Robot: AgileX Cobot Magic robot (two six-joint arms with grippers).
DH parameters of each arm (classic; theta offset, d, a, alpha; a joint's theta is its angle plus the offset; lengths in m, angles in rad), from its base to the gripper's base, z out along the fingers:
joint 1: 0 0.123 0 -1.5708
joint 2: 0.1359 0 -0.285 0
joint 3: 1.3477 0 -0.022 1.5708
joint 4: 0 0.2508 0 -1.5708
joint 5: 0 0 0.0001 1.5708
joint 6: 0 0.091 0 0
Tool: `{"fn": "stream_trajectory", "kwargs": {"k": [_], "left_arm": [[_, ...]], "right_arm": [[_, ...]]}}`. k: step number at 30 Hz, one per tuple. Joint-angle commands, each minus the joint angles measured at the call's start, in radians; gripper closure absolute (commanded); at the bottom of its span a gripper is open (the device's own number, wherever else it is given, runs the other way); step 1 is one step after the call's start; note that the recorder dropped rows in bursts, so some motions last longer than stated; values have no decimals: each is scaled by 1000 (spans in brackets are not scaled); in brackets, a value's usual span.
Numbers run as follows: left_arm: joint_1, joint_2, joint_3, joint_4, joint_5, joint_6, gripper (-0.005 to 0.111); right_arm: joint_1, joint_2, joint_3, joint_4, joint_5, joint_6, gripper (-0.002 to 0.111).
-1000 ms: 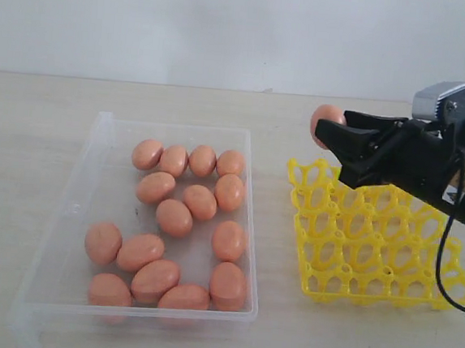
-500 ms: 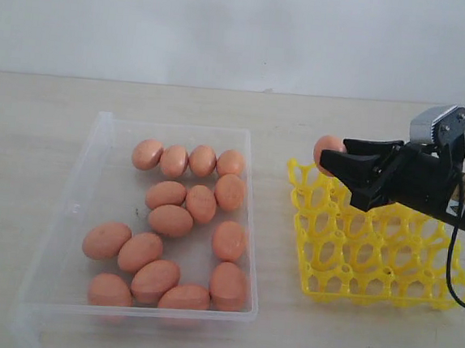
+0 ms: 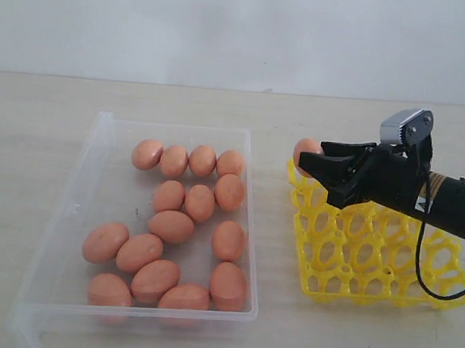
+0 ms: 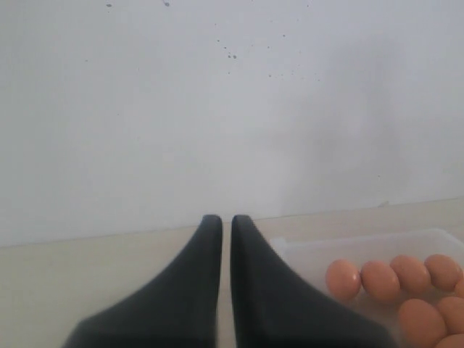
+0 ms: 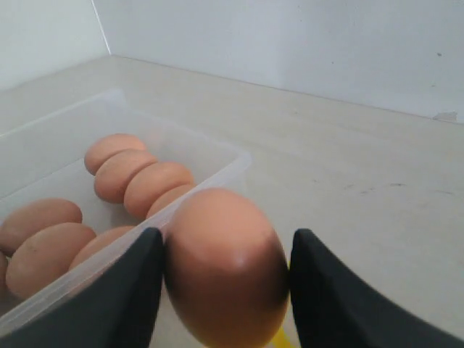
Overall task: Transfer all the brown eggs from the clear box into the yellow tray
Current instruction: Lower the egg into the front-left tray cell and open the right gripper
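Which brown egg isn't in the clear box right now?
The egg clamped in the right gripper, above the yellow tray's corner; the other eggs all lie in the clear box.

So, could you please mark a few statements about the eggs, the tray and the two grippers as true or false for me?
1. The right gripper holds a brown egg. True.
2. The yellow tray has eggs in several cups. False: no cup in view holds an egg.
3. The left gripper is shut with nothing in it. True.
4. The clear box is empty. False: many brown eggs lie in it.
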Motion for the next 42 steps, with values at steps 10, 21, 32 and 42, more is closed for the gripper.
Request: {"fn": "stream_trajectory", "kwargs": {"k": [10,21,32,42], "left_arm": [[-8,-2,3,-2,0,1,103],[-8,-2,3,-2,0,1,103],[-8,-2,3,-2,0,1,103],[-8,-2,3,-2,0,1,103]], "right_arm": [[1,39,-27,43,-12,-29,108],[1,97,-77,40,-12,25,108],[1,99,-77,37,7,11,108],[3,99,-77,42,43,4,108]]}}
